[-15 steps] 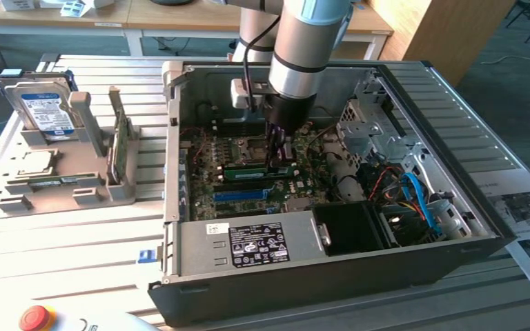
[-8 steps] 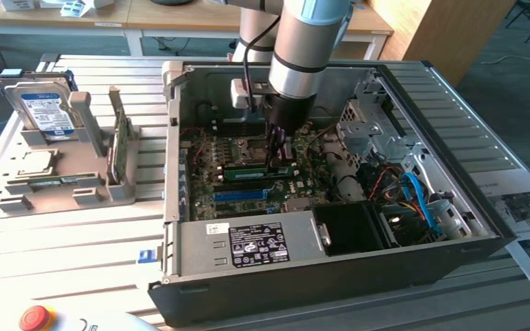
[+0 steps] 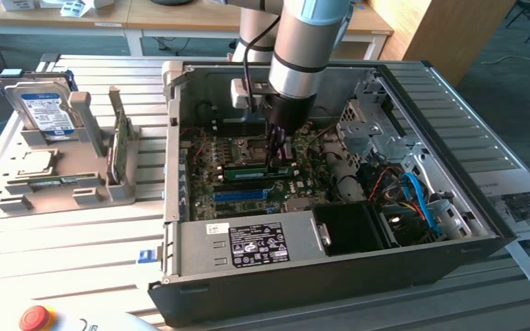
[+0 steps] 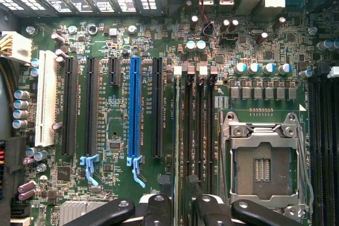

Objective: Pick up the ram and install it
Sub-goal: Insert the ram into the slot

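The ram (image 3: pixel 256 169) is a narrow green stick standing on edge in a memory slot of the motherboard (image 3: pixel 237 148), inside the open computer case (image 3: pixel 486 234). My gripper (image 3: pixel 279 157) hangs straight down over it, close to its end. In the wrist view the ram (image 4: pixel 178 130) shows as a thin edge beside the black memory slots. My gripper (image 4: pixel 183 210) is open, one dark finger (image 4: pixel 159 207) on each side of that line. I cannot tell whether the fingers touch the stick.
The CPU socket (image 4: pixel 262 168) lies beside the memory slots, and a blue card slot (image 4: pixel 134 109) on the other side. The power supply (image 3: pixel 246 241) and case walls hem the arm in. A grey rack at the exterior view's left holds a hard drive (image 3: pixel 44 107) and an upright green card (image 3: pixel 118 138).
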Robot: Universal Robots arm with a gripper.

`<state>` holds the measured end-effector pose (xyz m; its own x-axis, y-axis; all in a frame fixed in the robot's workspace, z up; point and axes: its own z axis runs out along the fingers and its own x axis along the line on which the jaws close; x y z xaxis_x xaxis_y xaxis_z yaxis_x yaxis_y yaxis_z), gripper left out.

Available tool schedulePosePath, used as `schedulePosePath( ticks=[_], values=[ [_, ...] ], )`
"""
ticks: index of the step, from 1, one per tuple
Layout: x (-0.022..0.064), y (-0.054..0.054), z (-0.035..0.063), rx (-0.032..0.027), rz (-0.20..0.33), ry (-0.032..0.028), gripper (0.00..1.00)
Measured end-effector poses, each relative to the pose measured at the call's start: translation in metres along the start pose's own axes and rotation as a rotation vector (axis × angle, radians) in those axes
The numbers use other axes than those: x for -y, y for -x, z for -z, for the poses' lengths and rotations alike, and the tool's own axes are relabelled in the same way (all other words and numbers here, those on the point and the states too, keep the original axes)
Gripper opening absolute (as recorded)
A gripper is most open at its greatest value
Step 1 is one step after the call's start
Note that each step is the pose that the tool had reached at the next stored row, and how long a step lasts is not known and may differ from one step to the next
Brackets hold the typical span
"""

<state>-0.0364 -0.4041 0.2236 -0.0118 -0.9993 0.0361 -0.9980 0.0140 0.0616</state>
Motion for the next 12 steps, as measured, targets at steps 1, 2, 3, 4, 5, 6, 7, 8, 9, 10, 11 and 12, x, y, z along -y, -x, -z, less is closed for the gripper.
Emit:
schedulePosePath(
  ticks=[1, 2, 3, 4, 5, 6, 7, 8, 9, 10, 11, 12],
  values=[
    [0.0000, 0.000, 0.0005, -0.0003, 0.000, 0.0001, 0.25],
    [-0.0001, 0.000, 0.0012, -0.0002, 0.000, 0.0000, 0.25],
    [-0.0002, 0.000, 0.0026, -0.0002, 0.000, 0.0001, 0.25],
    [-0.0002, 0.000, 0.0039, -0.0002, 0.000, 0.0000, 0.25],
    [-0.0003, 0.000, 0.0055, -0.0002, 0.000, 0.0000, 0.25],
    [-0.0005, 0.000, 0.0072, -0.0003, 0.000, 0.0000, 0.25],
    [-0.0005, 0.000, 0.0089, -0.0004, 0.000, 0.0000, 0.25],
    [-0.0007, 0.000, 0.0107, -0.0006, 0.000, 0.0000, 0.25],
    [-0.0008, 0.000, 0.0125, -0.0008, 0.000, 0.0000, 0.25],
    [-0.0009, 0.000, 0.0144, -0.0012, 0.000, 0.0000, 0.25],
    [-0.0010, -0.001, 0.0164, -0.0014, 0.000, 0.0000, 0.25],
    [-0.0011, -0.001, 0.0185, -0.0015, 0.000, 0.0000, 0.25]
  ],
)
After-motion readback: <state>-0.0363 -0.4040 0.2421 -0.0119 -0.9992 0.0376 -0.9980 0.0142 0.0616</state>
